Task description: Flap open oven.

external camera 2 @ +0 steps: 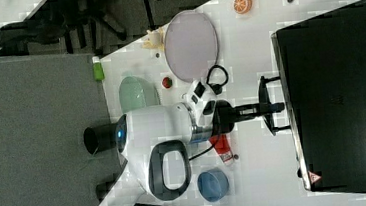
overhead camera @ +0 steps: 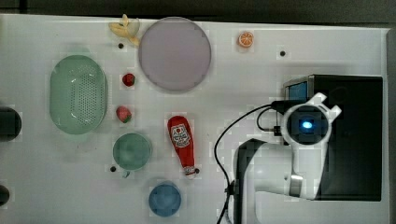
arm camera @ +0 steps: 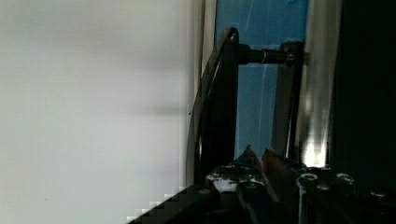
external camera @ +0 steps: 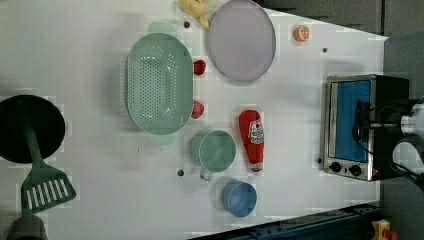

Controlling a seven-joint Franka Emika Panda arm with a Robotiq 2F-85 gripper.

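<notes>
white table (external camera: 100, 210) fills most of the left view, with a dark blue rail at the lower edge and grey floor at upper right. near the bottom sit a blue bowl (external camera: 239, 198), a green spatula (external camera: 44, 186) at lower left, then a green mug (external camera: 214, 151), a ketchup bottle (external camera: 254, 140), a green colander (external camera: 159, 83), a lilac plate (external camera: 242, 40) and an orange slice (external camera: 301, 33) at top. the oven (external camera: 357, 125) stands at right centre, door closed. gripper (arm camera: 262, 163) is narrowly parted at the oven's bar handle (arm camera: 219, 98); can't tell if it grips it.
</notes>
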